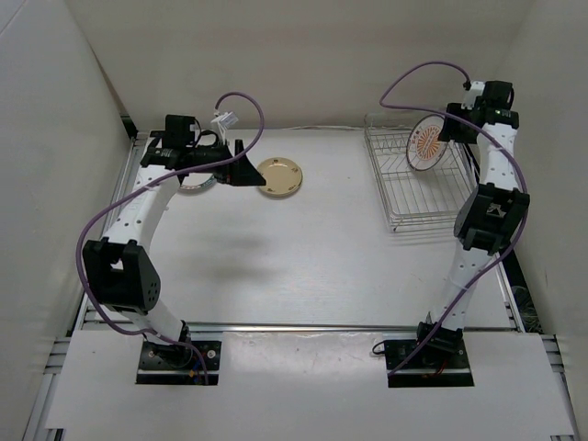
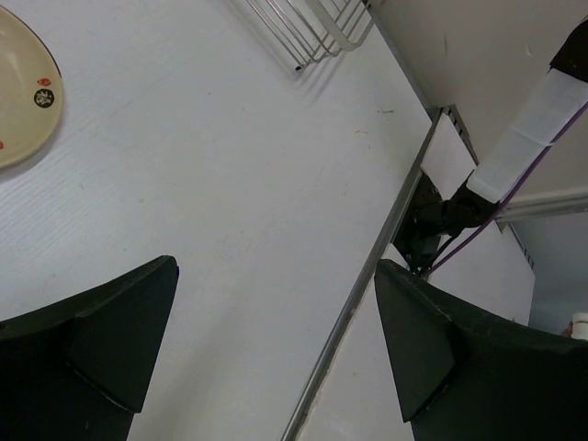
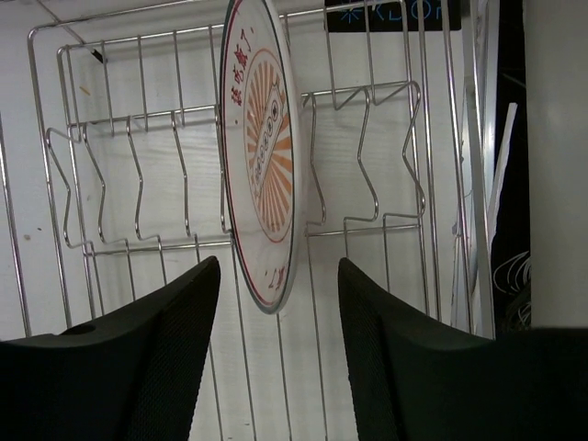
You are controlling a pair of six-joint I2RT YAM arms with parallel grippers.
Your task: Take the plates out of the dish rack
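Note:
A white plate with an orange sunburst centre [image 1: 425, 144] stands on edge among the prongs of the silver wire dish rack [image 1: 413, 197]. In the right wrist view this plate [image 3: 262, 156] has its lower rim between the fingers of my right gripper [image 3: 278, 266], with a gap showing on each side. Over the far left of the table my left gripper [image 1: 243, 165] hangs open and holds nothing. The tan plate [image 1: 281, 176] lies flat beside it. A white plate [image 1: 195, 183] lies mostly hidden under the left arm.
White walls close in the table at the back and on both sides. A corner of the rack [image 2: 312, 28] and the tan plate [image 2: 23, 92] show in the left wrist view, along with the metal rail [image 2: 367, 276] at the table's near edge.

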